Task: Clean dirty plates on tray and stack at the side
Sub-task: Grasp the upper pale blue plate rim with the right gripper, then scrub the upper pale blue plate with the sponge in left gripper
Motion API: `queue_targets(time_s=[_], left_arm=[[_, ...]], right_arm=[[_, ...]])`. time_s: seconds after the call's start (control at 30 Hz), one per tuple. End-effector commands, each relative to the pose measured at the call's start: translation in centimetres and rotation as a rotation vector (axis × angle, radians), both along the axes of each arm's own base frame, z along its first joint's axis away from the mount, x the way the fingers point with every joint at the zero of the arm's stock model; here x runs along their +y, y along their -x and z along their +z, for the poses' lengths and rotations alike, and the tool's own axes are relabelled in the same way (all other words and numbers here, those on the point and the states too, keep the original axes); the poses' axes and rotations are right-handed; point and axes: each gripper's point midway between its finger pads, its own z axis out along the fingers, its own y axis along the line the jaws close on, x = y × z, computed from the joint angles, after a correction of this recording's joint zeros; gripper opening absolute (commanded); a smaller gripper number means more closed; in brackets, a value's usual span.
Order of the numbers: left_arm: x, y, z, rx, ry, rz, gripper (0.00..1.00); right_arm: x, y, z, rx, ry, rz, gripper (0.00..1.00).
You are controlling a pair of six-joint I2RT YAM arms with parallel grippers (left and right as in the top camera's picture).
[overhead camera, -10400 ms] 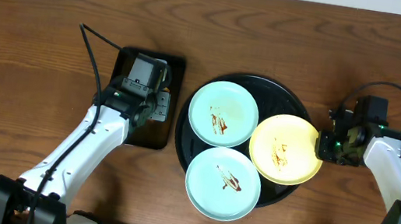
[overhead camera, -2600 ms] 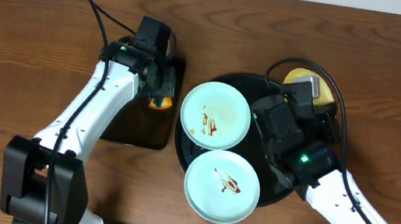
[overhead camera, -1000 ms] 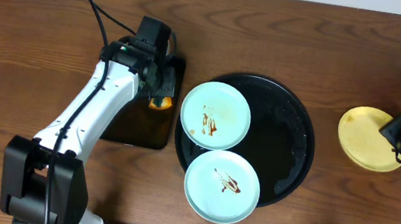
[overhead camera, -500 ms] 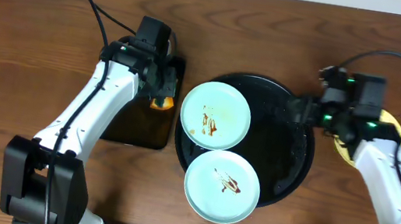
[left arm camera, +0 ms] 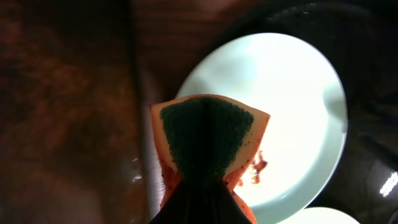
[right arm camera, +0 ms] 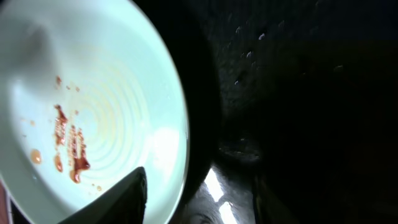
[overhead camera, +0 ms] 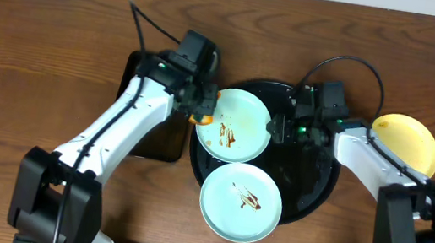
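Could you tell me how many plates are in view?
3: upper mint plate on the tray's left, lower mint plate at its near edge, yellow plate on the table to its right.

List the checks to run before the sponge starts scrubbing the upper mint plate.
1. Sponge clamped in left fingers: ok.
2. Sponge at the left edge of the upper mint plate: ok.
3. Right fingers closed on that plate's rim to steady it: not ok; they straddle it, apart.
4. Brown smears in view: ok.
5. Yellow plate off the tray: ok.
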Motion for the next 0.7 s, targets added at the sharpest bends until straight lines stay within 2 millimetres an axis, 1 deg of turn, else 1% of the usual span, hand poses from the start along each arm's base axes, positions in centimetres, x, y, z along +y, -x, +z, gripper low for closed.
queue_targets(time_s=[0.0,0.03,0.07,0.13,0.27,0.4,0.47,0.67], left_arm=[[-1.3,0.7,-1.7,0.036,-0.007,-0.045,0.08],[-1.8,0.8,-1.9,0.037,-0.007,-0.057,0.08],[-2.2,0.8,-2.1,0.036,-0.007,-0.066,0.08],[-3.0,0.9,-2.3,0.029,-0.004,-0.085,0.08],[-5.0,0.9,-2.4,0.003,0.018,-0.107,0.08],[-7.1,1.6,-3.0,0.003,0.027,-0.139,0.08],[-8.0,2.3,-3.6,0.017,0.021,-0.164,0.08],[-10.3,4.5,-6.1,0.071,-0.007,-0.226,0.08]], right_arm=[[1.0,0.4,-1.2,0.046,-0.005,-0.008,0.38],[1.1,0.6,-1.5,0.054,-0.002,-0.004,0.24],[1.2,0.7,-1.7,0.059,0.0,-0.002,0.15],[1.0,0.7,-1.8,0.061,0.005,-0.007,0.02],[0.3,0.3,-1.8,0.064,0.015,-0.035,0.01],[-0.9,0.2,-2.3,0.083,0.056,-0.096,0.01],[-1.7,0.1,-2.5,0.088,0.084,-0.133,0.01],[-2.1,-0.1,-2.6,0.081,0.102,-0.144,0.01]])
